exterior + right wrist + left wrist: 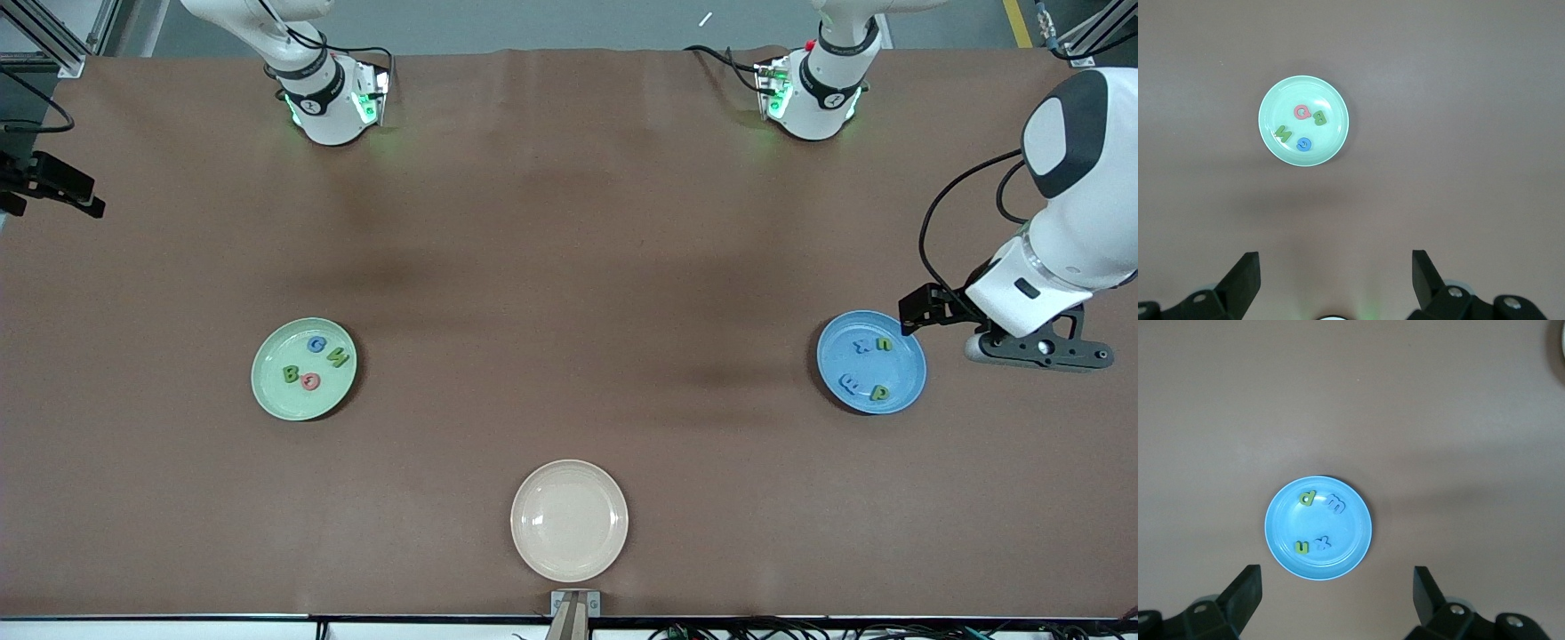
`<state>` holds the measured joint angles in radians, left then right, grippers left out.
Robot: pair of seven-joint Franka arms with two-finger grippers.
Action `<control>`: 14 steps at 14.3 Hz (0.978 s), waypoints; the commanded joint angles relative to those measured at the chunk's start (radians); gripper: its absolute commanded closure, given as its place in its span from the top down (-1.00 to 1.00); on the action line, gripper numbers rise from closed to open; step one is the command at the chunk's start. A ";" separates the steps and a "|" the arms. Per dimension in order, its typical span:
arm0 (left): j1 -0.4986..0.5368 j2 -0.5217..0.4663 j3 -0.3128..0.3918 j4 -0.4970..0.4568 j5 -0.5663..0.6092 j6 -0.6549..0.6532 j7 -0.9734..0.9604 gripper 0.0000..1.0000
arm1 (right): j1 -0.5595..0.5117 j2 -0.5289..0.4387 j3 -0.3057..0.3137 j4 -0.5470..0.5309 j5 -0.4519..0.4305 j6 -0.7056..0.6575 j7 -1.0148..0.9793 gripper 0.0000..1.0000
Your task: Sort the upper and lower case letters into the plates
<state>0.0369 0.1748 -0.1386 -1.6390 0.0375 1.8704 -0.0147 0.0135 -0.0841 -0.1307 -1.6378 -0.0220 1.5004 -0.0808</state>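
Note:
The pale green plate point(267, 391) holds four upper case letters: a blue G point(316, 344), green N point(338, 358), green B point(291, 373) and a red letter point(310, 382). It also shows in the right wrist view point(1335, 100). The sky blue plate point(907, 378) holds lower case letters: a blue x point(861, 346), green n point(883, 344), blue m point(851, 383) and green d point(879, 392). It also shows in the left wrist view point(1281, 520). My left gripper point(1038, 348) point(1336, 577) hangs open and empty over the table beside the blue plate. My right gripper point(1336, 260) is open and empty, high over the table near its base, at the left edge of the front view.
An empty cream-beige plate point(569, 520) sits near the table's front edge, midway between the arms. The arm bases point(329, 107) point(813, 93) stand at the table's back edge. No loose letters lie on the brown table.

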 commanded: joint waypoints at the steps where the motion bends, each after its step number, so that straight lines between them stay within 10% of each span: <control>1: -0.051 -0.041 0.045 -0.033 -0.018 0.016 -0.142 1.00 | 0.005 -0.032 -0.006 -0.034 -0.003 0.014 -0.007 1.00; 6: -0.083 -0.061 0.033 -0.028 0.001 0.015 -0.560 1.00 | 0.005 -0.032 -0.007 -0.036 0.001 0.014 -0.005 1.00; 14: -0.032 -0.070 0.037 -0.010 -0.001 0.019 -0.272 1.00 | 0.006 -0.032 -0.009 -0.036 0.033 0.015 -0.010 1.00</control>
<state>-0.0251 0.1275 -0.1025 -1.6382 0.0349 1.8834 -0.3746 0.0136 -0.0841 -0.1334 -1.6388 -0.0048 1.5005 -0.0810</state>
